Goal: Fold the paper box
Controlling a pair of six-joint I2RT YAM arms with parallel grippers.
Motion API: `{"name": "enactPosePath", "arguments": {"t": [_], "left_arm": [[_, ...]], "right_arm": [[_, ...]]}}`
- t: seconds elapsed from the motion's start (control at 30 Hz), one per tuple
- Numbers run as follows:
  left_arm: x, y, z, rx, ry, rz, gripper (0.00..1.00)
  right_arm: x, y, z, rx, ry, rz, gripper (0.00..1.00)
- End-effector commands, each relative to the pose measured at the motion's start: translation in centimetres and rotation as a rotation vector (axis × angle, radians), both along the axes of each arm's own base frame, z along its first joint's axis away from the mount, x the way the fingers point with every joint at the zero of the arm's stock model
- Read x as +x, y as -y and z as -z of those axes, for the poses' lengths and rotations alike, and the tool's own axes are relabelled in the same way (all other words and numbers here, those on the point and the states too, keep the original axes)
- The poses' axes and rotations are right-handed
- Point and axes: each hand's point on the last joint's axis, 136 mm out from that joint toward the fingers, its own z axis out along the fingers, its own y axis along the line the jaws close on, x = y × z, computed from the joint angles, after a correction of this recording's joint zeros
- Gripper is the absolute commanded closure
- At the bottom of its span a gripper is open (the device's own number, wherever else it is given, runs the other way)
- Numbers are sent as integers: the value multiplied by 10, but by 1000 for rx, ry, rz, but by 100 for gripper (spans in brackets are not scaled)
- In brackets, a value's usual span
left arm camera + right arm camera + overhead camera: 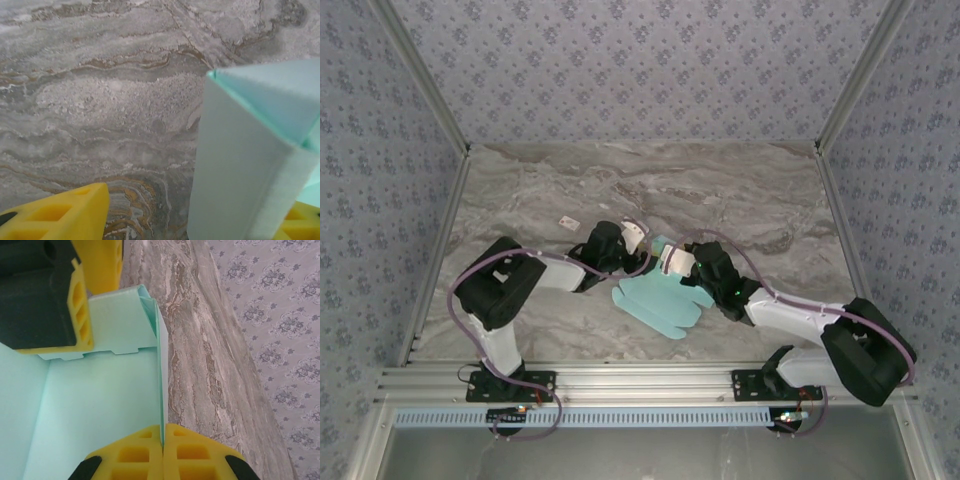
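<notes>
The paper box point(660, 300) is a light blue die-cut sheet lying partly folded on the marble table between the two arms. My right gripper point(163, 432) is shut on the upper edge of an upright side wall of the paper box point(100, 400); in the top view the right gripper point(670, 262) sits at the sheet's far edge. My left gripper point(199, 200) is open, its yellow fingers point(65, 215) standing either side of a raised folded corner of the paper box point(250, 160), with a gap on the left side. From above, the left gripper point(638, 238) is just beyond the sheet.
A tiny white tag point(567, 221) lies on the table left of the left gripper. Patterned walls enclose the marble table point(740, 190) on three sides. The left gripper's black body and yellow finger point(80, 305) hang close over the raised flap in the right wrist view.
</notes>
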Motion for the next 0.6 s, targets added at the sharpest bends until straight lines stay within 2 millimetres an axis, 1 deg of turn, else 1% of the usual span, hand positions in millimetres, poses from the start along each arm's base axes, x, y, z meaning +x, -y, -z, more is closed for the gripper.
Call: {"name": "enactPosePath", "arguments": {"t": [0.0, 0.17, 0.37, 0.43, 0.57], "left_arm": [[4, -6, 13, 31, -38, -19, 42], [6, -4, 16, 31, -43, -23, 50], [8, 4, 16, 19, -57, -1, 54], [9, 6, 17, 17, -61, 3, 57], [8, 7, 19, 19, -74, 12, 59]], "right_arm": [[8, -1, -27, 58, 48, 30, 100], [7, -4, -29, 77, 44, 24, 100], [5, -3, -25, 83, 36, 26, 100], [4, -5, -26, 87, 37, 25, 100], [4, -4, -28, 85, 44, 27, 100]]}}
